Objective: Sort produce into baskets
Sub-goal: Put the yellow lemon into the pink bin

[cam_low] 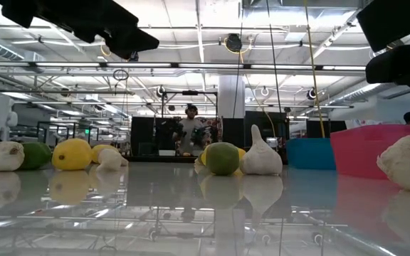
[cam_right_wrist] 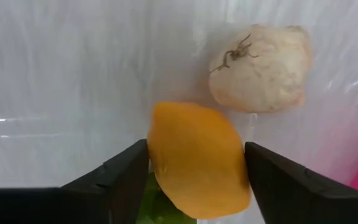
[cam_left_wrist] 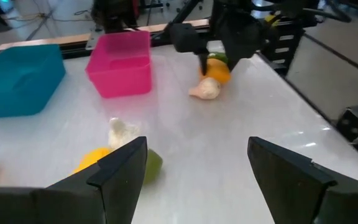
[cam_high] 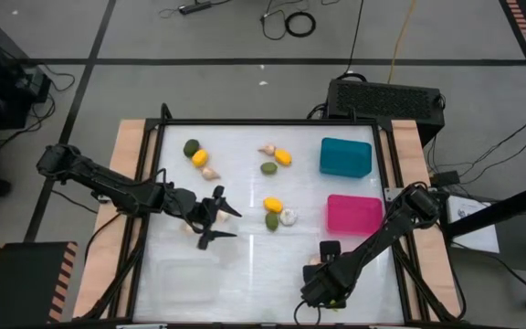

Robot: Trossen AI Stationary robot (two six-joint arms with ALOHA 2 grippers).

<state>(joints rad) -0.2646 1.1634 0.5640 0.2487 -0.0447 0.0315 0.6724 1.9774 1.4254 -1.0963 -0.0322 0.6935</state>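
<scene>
My right gripper [cam_right_wrist: 197,163] is near the table's near edge [cam_high: 325,270], pointing down, shut on an orange-yellow fruit [cam_right_wrist: 199,160]. A green piece [cam_right_wrist: 149,200] shows behind the fruit, between the fingers. A garlic bulb [cam_right_wrist: 260,67] lies on the table just beside it. My left gripper [cam_left_wrist: 197,155] is open and empty above the table's left middle [cam_high: 222,224]. Other fruits, limes and garlic bulbs lie in four small groups [cam_high: 200,158] [cam_high: 276,158] [cam_high: 278,213]. The teal bin [cam_high: 346,156] and the pink bin [cam_high: 353,214] stand at the right. My right gripper pinches the orange-yellow fruit by its two opposite sides [cam_right_wrist: 157,155] between its two fingers, coming from above and pointing down. The fruit fills the gap between the fingers. It sits low over the table by the garlic [cam_left_wrist: 205,90]; whether it rests on the table, I cannot tell.
A clear bin [cam_high: 185,279] stands faintly visible at the table's near left. Wooden strips [cam_high: 131,183] and a dark frame run along the table's sides. There is bare tabletop [cam_high: 263,265] between the two grippers. A person stands far back in the room [cam_low: 191,128].
</scene>
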